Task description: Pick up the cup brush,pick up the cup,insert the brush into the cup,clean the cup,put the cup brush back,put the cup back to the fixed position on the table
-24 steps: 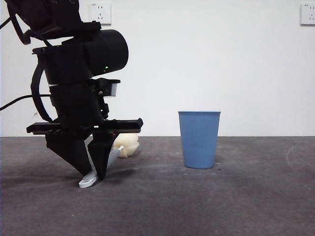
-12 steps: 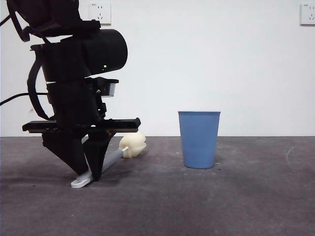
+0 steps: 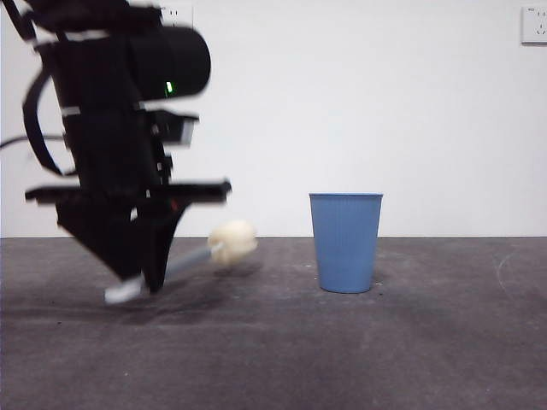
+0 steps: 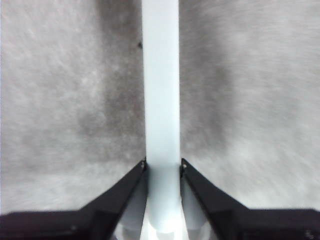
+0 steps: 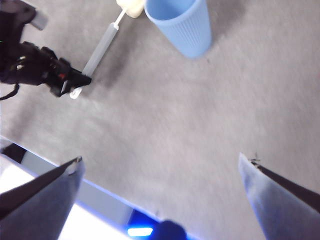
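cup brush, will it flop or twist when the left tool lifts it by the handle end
The cup brush probably stays stiff: its handle runs straight to the sponge head, no visible sag. The left tool is shut on it near the tail, so the head's weight may lever it downward. The smooth slim handle could twist or slip.

Setting: a robot test lab or bench room, not a home. A bare dark grey matte desk (image 3: 359,359), scuffed with faint pale marks, runs back to a plain white wall (image 3: 385,102) that carries only two white power sockets, one near the upper right (image 3: 534,24) and one partly hidden behind the black robot arm (image 3: 111,128). The arm shows loose cabling and a lit green indicator light (image 3: 169,86); no furniture or decoration is visible.
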Motion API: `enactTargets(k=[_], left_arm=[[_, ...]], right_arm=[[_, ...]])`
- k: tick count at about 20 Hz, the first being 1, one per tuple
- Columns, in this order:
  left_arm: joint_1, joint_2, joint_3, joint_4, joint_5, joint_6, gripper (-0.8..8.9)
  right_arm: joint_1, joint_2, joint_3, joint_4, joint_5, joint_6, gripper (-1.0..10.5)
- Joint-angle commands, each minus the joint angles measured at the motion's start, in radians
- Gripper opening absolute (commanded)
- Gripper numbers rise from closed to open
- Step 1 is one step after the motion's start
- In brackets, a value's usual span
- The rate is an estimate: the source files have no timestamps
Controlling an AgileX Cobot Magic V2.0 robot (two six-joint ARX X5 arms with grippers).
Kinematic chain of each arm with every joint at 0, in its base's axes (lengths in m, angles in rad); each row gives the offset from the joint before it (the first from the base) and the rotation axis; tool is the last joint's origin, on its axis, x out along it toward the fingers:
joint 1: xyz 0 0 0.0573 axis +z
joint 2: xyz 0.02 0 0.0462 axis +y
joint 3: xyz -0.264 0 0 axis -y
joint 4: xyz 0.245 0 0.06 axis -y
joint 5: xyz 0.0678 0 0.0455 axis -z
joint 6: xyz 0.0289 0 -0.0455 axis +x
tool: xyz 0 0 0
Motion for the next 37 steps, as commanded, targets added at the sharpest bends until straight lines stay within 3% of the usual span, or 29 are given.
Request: enactTargets(k=[1,6,8,14,26,33,37], left_arm=[[-0.002,-0.098,-0.008,-0.007,-0.003,0.077,-0.08],[-0.002,-0.364,-0.008,-0.087,-0.006,0.146,-0.08],[-0.002,-0.463,-0.008,-0.133,-0.007,0.149,-0.08],[-0.002,-0.656,-0.008,-0.274,-0.005,0.172,-0.08],[-0.002,-0.697,-0.008,-0.361,-0.002,0.200,-0.08],[-0.002,-0.697,-0.008,-0.364,-0.002,0.200,-0.08],[-0.002,-0.697,-0.008,-0.377,-0.003,0.196,-0.08]], right_arm=[[0.011,0.036,-0.001,0.060,-0.092,0.006,6.3],[0.041,0.148,-0.037,0.278,-0.095,0.022,6.3],[0.059,0.201,-0.058,0.353,-0.051,0.019,6.3],[0.135,0.378,-0.141,0.606,-0.047,0.044,6.3],[0.283,0.686,-0.283,1.143,0.182,0.044,6.2],[0.332,0.914,-0.286,1.485,0.266,0.048,6.2],[0.333,1.012,-0.286,1.674,0.291,0.091,6.2]])
